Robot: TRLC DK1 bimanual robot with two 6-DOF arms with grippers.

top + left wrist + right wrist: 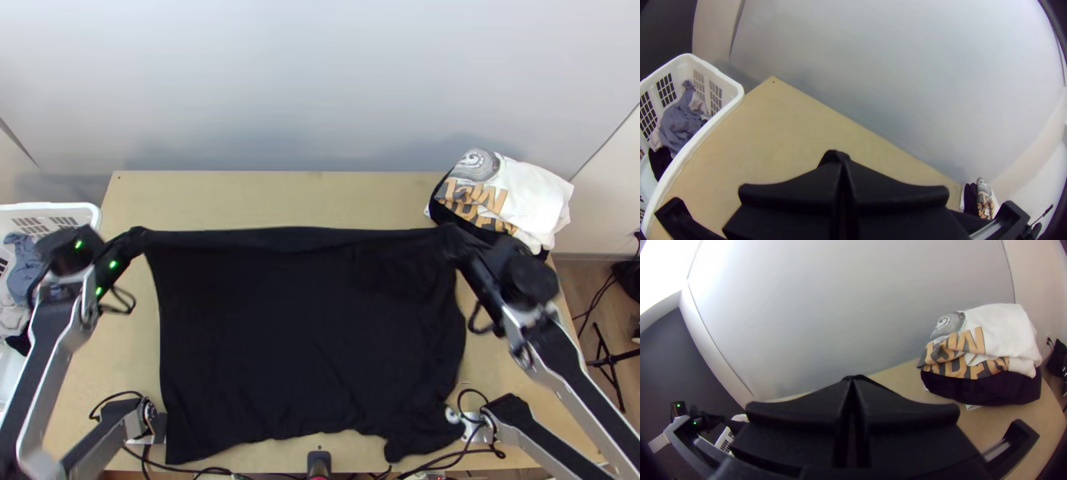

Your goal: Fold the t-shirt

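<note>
The black t-shirt (312, 336) is spread wide over the table, its far edge stretched nearly straight between the two grippers and its near edge uneven. At its far left corner my left gripper (138, 238) is shut on the cloth; in the left wrist view a dark bit of t-shirt (834, 155) pokes out past the closed left gripper (843, 165). My right gripper (453, 240) is shut on the far right corner, and the right wrist view has the right gripper (852, 383) with its fingers pressed together. The cloth between them is hard to tell from the black fingers.
Folded white and dark clothes (512, 196) are stacked at the table's far right corner, close to the right gripper. A white basket (80, 210) with clothes stands at the left edge. Bare table (264, 196) shows beyond the shirt. Cables and a small device (318, 464) lie along the near edge.
</note>
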